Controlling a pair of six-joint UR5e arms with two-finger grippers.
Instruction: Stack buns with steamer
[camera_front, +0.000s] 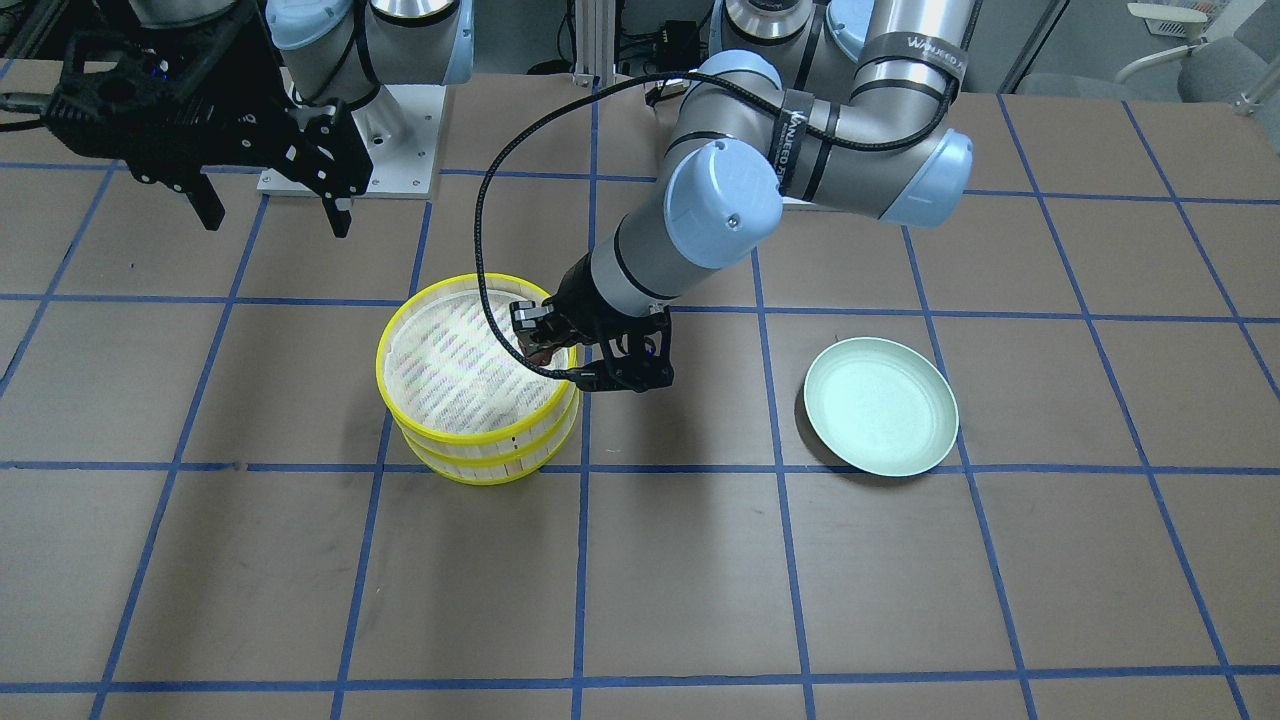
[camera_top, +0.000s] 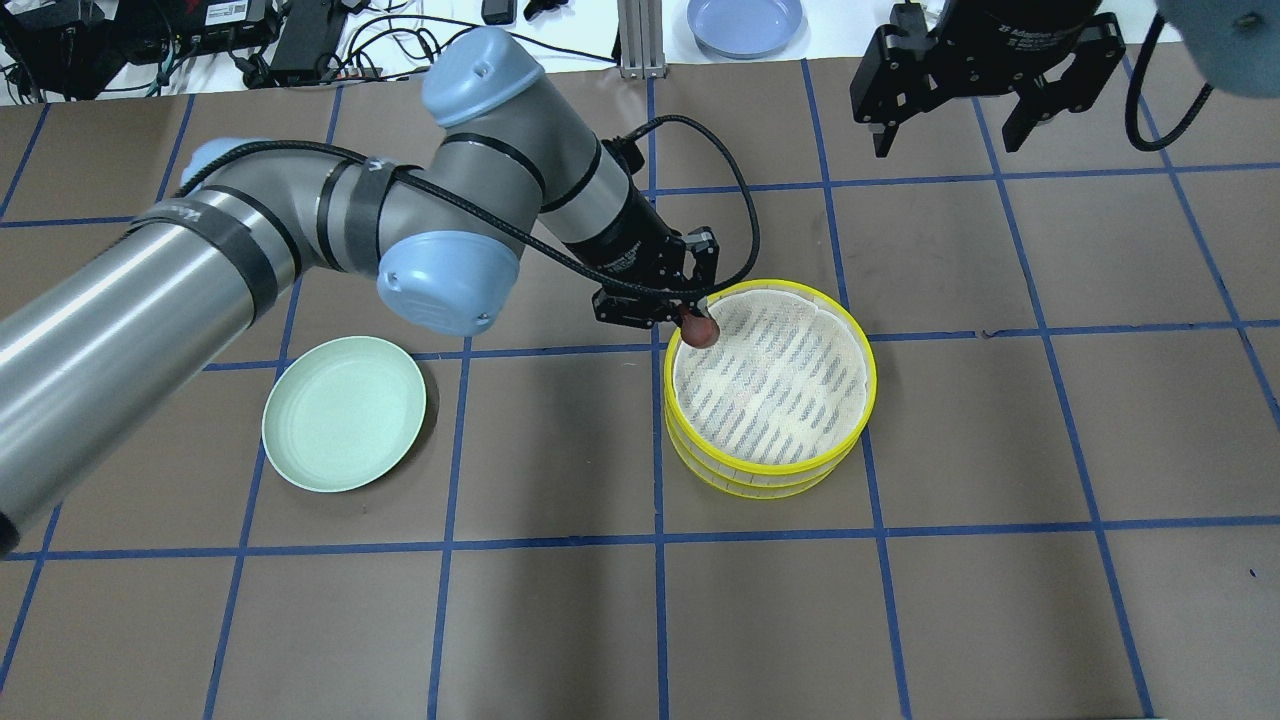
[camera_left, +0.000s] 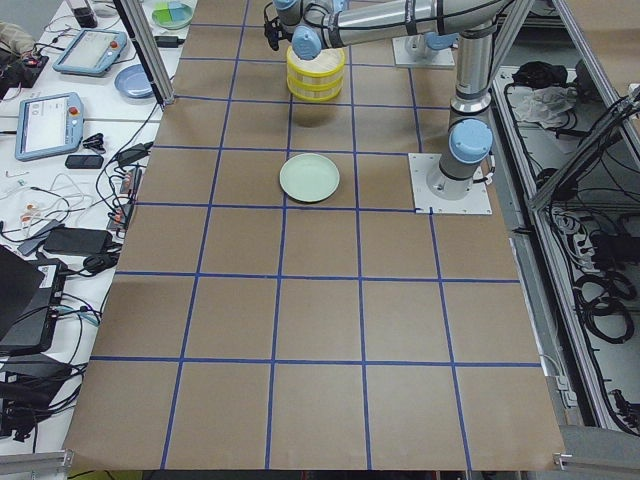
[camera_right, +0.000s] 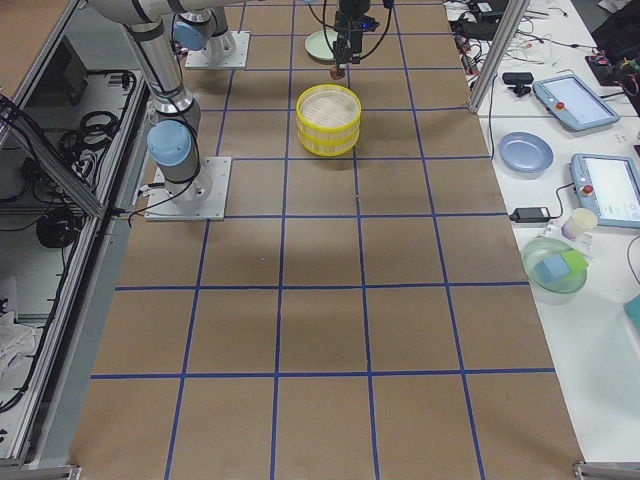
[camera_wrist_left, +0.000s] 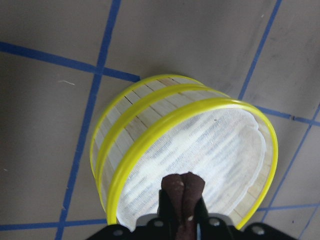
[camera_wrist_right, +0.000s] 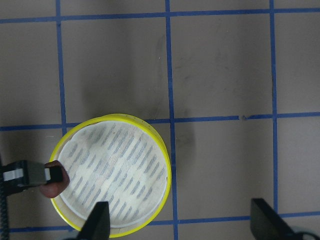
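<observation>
a pale green plate (camera_top: 345, 413) is seen lying on the bench (camera_top: 560, 620) at the left, well apart from the steamer (camera_top: 780, 390). the left pincer (camera_top: 695, 318) is closed on the dark brown bun (camera_top: 700, 331), which is held at the left rim of the top tier. the steamer is made up of two yellow-rimmed tiers, stacked one on the other. farther right, the right pincer (camera_top: 948, 135) is held wide open, with nothing gripped, raised above the bench.

Left arm (camera_top: 300, 230) extended, left hand (camera_top: 697, 318) pinched on brown bun (camera_top: 700, 331), right hand (camera_top: 946, 148) raised, spread wide.
</observation>
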